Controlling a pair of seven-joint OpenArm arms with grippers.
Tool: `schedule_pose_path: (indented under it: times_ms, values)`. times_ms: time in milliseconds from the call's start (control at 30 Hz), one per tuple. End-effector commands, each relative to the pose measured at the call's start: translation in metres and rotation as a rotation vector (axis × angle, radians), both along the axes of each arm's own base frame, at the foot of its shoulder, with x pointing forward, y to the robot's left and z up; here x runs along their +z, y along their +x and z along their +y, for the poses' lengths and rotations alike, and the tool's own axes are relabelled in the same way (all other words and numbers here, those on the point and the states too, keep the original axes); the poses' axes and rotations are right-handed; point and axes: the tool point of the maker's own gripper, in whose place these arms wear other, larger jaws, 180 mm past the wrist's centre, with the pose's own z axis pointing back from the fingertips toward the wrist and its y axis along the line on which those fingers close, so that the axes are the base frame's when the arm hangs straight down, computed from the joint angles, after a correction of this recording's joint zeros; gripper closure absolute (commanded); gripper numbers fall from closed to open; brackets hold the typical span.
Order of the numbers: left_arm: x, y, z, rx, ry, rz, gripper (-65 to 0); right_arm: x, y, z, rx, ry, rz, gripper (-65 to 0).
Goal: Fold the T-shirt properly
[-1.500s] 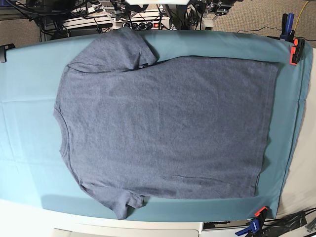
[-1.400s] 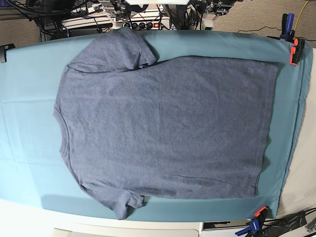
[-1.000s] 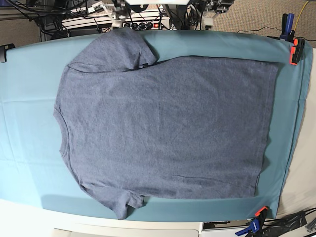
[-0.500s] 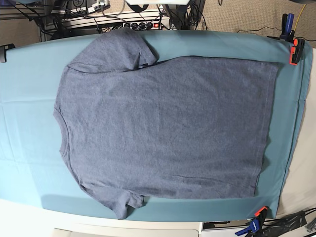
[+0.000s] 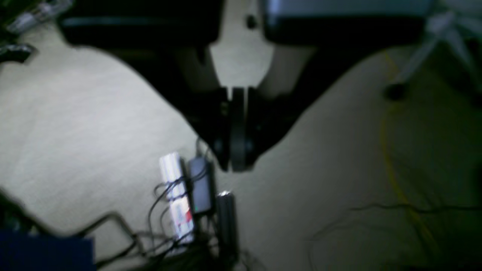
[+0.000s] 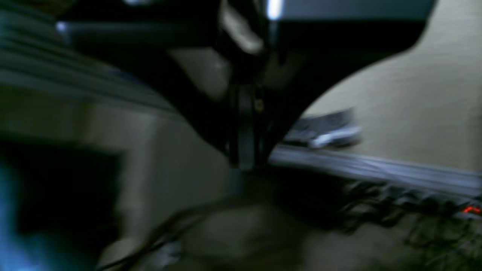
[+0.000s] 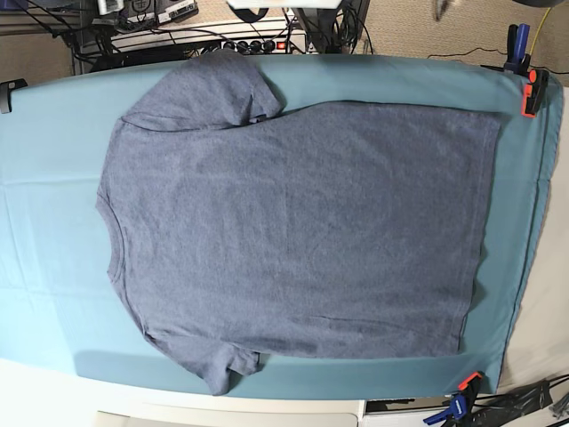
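The T-shirt (image 7: 293,227), heathered blue-grey, lies spread flat on the teal table cloth (image 7: 53,205) in the base view, its round neck at the left and its hem at the right. One sleeve points to the far edge, the other to the near edge. No lettering shows on the upward side. Only the blurred tips of both grippers appear at the top edge of the base view. My left gripper (image 5: 235,165) is shut, hanging over beige carpet with nothing between its fingers. Over a blurred floor and equipment, my right gripper (image 6: 243,163) is shut too and holds nothing.
Orange-and-blue clamps (image 7: 531,84) (image 7: 462,398) pin the cloth at the right corners, and a black clamp (image 7: 9,89) sits at the far left. Cables and a power strip (image 7: 258,43) lie behind the table. A power strip and adapters (image 5: 184,203) lie on the carpet below the left gripper.
The shirt and cloth have not moved. Behind the table's far edge, the dark arm parts among the cables have drifted almost out of the base view.
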Motion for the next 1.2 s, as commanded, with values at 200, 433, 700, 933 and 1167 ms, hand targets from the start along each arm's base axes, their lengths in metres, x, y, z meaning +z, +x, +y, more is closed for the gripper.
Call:
schedule_pose_path:
  times_ms: [200,433,700,933,1167]
  values:
    - [0.082,0.062,0.007,-0.231,0.046,-0.171,-1.2,0.084,0.046,-0.015,0.188,-0.254,-0.198,-0.4]
    - [0.142,0.117,0.001,-0.433,0.128,-0.357,-1.6,0.165,0.111,-0.01,0.267,-0.375,-0.457,-0.4]
    - [0.158,0.159,0.013,-0.627,0.27,-0.498,-9.0,0.229,0.166,0.063,0.685,-0.549,-0.648,-0.4]
    - [0.187,0.22,0.021,-0.772,0.477,-0.69,-8.9,0.235,0.187,0.096,1.001,-0.807,-0.657,-0.4]
    - [0.176,0.239,-0.011,-0.847,0.373,-0.758,-8.9,0.201,0.205,0.079,1.058,-0.835,-0.401,-0.4]
